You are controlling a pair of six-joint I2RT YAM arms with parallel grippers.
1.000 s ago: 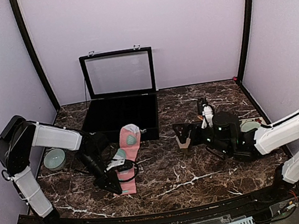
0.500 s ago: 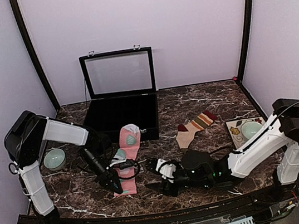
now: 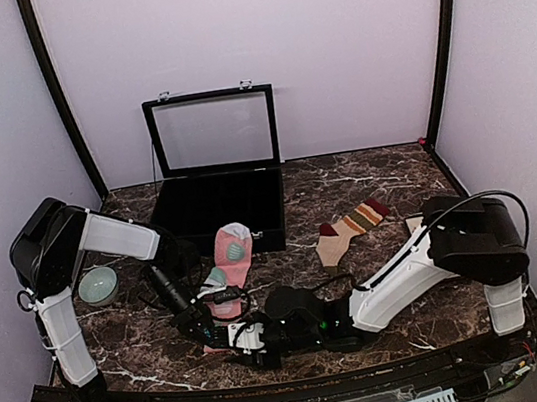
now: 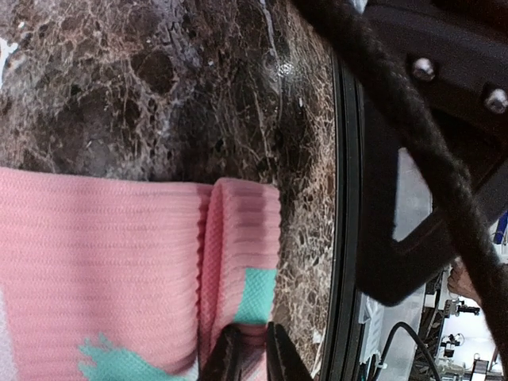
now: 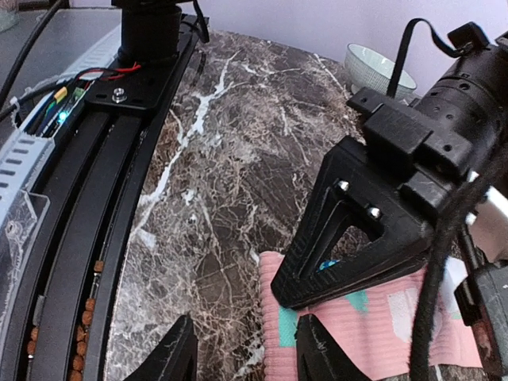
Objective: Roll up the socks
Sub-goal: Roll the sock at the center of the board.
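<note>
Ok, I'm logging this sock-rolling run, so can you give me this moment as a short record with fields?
pink sock: flat on the table, near end pinched by the left gripper
striped sock: lying untouched, right of the black case
left gripper: shut on the pink sock
right gripper: open, low beside the pink sock's near end

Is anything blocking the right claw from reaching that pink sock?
Only bare marble table lies between the right gripper and the pink sock. The left gripper, jaws shut on that same end, sits just beyond and crowds it.
</note>
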